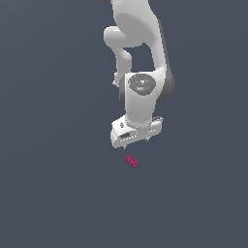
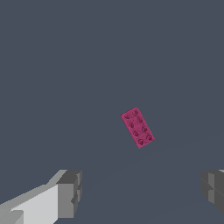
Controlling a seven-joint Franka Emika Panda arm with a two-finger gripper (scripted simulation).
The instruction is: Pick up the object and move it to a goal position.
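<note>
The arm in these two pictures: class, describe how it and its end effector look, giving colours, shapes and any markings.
The arm is glossy white, built of rounded, bulging segments with dark grey at one joint. A grey circular cap with small red marks sits on its wrist. The end effector is a white boxy bar; its fingers are grey, blocky and ridged.

exterior view looks down from afar; wrist view peers close past the hand [image 2: 140,192]; both share the block [image 2: 138,127].

- block [image 1: 131,161] [image 2: 138,127]: small magenta-pink flat rectangle, two rows of studs up
- lies flat on the dark tabletop, turned diagonally, nothing touching it
</note>
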